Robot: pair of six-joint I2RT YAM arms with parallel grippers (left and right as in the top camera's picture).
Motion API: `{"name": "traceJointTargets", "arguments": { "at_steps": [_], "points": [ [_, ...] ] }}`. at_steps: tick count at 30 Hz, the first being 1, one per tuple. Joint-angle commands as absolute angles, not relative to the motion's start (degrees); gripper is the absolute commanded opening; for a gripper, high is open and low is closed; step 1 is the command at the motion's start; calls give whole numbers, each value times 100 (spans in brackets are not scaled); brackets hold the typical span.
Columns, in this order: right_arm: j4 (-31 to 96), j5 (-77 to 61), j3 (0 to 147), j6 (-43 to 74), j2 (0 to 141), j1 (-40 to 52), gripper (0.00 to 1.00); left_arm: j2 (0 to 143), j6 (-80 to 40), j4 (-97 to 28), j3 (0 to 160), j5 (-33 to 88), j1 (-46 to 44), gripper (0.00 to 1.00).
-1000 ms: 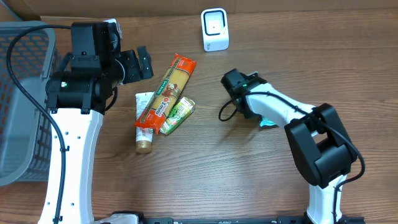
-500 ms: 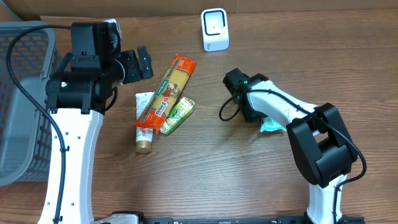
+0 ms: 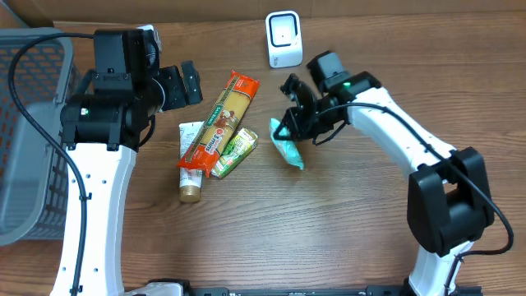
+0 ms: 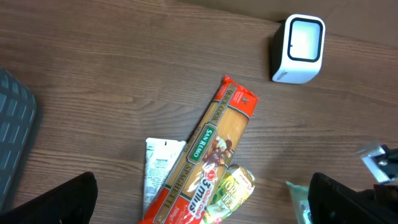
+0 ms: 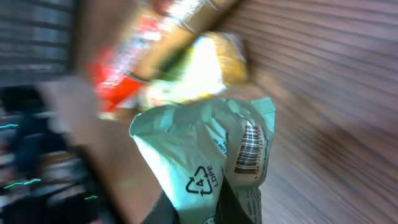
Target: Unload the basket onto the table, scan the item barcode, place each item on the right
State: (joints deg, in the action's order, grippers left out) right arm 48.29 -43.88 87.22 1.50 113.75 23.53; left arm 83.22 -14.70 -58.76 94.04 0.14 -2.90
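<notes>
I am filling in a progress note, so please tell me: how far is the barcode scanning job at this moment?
Done: the right gripper is shut on the green packet, so the pick-up is made. In hand: the packet is held up, and its barcode shows in the right wrist view. Left: present that barcode to the white scanner, which stands apart from the packet.

The pouch point(image 3: 288, 149) hangs right of the pasta pack point(image 3: 220, 120), scanner point(image 3: 284, 39) behind, basket point(image 3: 25, 123) far left.
</notes>
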Motion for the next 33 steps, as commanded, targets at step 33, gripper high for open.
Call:
{"name": "traceJointTargets", "arguments": {
  "at_steps": [33],
  "points": [
    [6226,-1564,9192,891,11968,1140,30,8324,-1544,-5867,9454,-62,-292,99]
  ]
}}
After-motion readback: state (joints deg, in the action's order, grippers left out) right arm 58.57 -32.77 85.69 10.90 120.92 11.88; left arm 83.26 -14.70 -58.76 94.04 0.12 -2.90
